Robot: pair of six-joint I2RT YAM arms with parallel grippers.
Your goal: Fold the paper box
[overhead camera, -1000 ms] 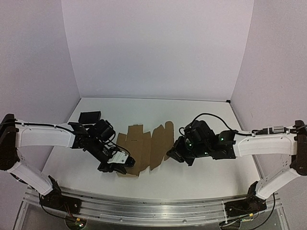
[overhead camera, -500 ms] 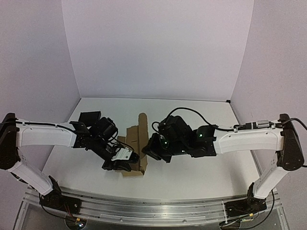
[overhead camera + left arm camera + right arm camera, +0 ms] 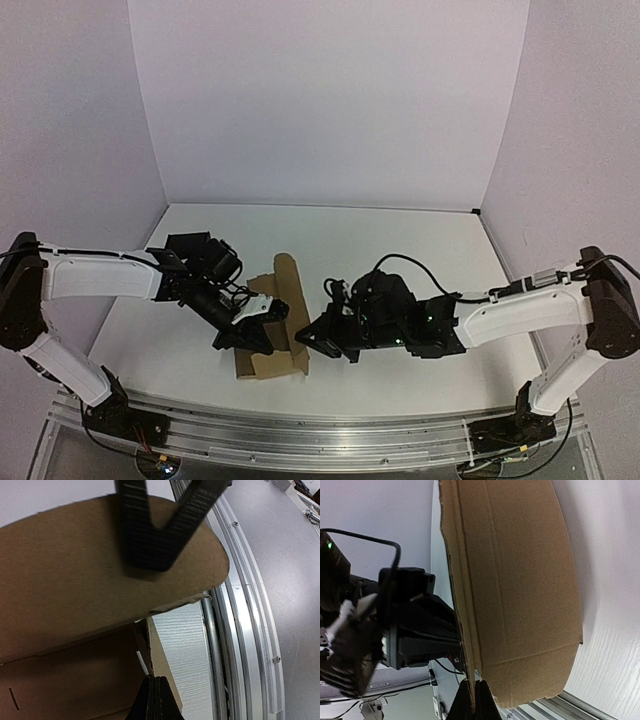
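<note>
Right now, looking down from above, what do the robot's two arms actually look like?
The left arm and right arm are smooth white links with chunky black joints. Each ends in a black gripper; the left gripper carries a white piece. A black cable loops over the wrist behind the right gripper, beside small green lights.

paper box [image 3: 283, 292] on table [image 3: 420, 245] | left end effector [image 3: 248, 340] left | right end effector [image 3: 308, 338] right

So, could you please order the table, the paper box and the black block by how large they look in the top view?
Largest to smallest:
1. table
2. paper box
3. black block, which the left arm partly hides
</note>
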